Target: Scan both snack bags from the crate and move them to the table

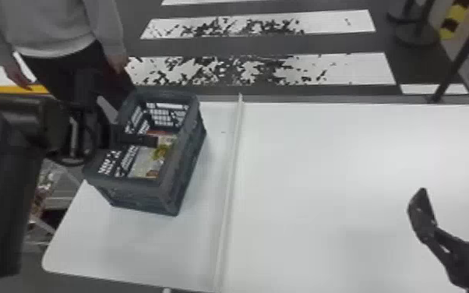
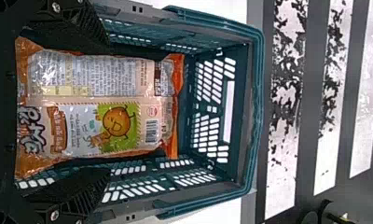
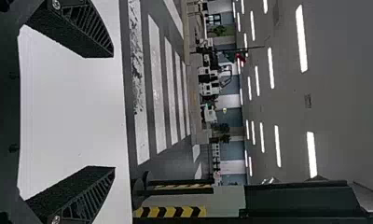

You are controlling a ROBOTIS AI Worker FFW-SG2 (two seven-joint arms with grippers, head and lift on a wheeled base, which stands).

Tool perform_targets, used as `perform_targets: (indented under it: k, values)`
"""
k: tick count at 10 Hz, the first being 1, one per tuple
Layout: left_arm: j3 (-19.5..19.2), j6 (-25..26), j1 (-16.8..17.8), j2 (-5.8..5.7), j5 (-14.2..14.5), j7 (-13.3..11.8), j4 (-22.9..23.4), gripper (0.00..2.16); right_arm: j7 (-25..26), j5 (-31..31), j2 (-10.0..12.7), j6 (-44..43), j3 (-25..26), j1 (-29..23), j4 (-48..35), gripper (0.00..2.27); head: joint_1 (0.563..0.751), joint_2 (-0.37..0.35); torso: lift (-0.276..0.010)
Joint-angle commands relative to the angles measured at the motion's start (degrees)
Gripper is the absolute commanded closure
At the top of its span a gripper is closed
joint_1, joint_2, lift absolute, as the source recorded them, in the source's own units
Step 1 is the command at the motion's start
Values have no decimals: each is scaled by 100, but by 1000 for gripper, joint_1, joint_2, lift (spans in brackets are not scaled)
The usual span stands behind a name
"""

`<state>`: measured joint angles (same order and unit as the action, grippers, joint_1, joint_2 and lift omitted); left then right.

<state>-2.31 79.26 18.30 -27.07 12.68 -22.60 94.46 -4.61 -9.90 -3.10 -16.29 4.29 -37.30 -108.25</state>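
We judge a pick-up is in hand: our left pincer (image 2: 109, 109) is open over the snack bag (image 2: 82, 105) in the crate (image 2: 257, 93); next we should close across its width and lift it for scanning. Its long axis parallels the crate's side walls, barcode (image 2: 151, 132) facing our pincer; our right pincer (image 1: 452, 194) gapes above the counter (image 1: 323, 175)
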Motion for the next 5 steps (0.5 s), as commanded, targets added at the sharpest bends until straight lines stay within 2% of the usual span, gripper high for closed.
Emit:
perform_targets:
  k: [1,5]
  values:
    - [293,16,209,-18,-143,-43,-279,107,4,-3,-7,-10,2,12,14,63,695,128,-87]
    - [451,-2,253,26,-398,-95,-701,161,4,-170,-191,-10,-24,188,155,66,695,126,-87]
